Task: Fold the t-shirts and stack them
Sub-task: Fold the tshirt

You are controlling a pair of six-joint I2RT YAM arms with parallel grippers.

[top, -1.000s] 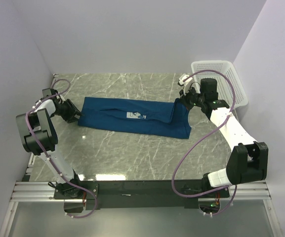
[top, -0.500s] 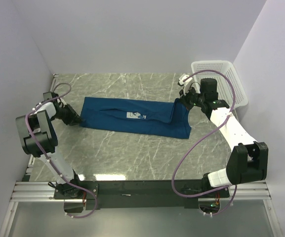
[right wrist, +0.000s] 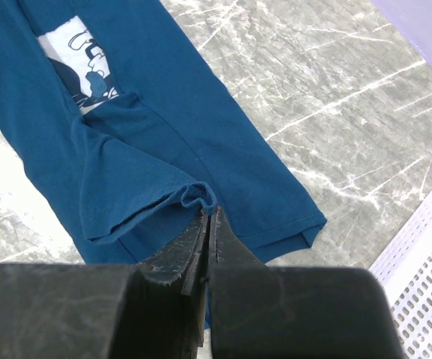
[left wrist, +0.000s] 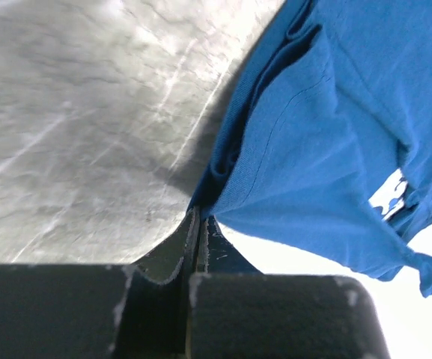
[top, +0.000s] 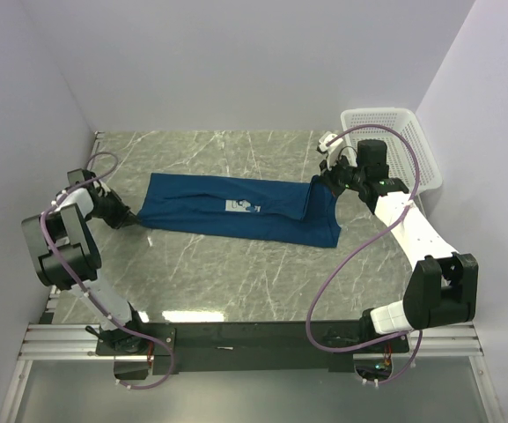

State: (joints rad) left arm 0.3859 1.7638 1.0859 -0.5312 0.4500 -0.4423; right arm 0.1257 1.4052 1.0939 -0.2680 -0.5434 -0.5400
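Currently | left gripper (top: 131, 217): jaws closed on t-shirt (top: 236, 208) corner at its tips | right gripper (top: 320, 181): jaws closed on raised fold at its tips | t-shirt spread between both grippers

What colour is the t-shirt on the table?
Dark royal blue t-shirt with a pale cartoon print, clearest in the right wrist view.

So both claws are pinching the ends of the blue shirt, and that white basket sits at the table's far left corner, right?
Not the left: the white basket stands at the far right corner, as the top view shows. The rest holds: the left gripper and the right gripper are each shut on an end of the blue t-shirt.
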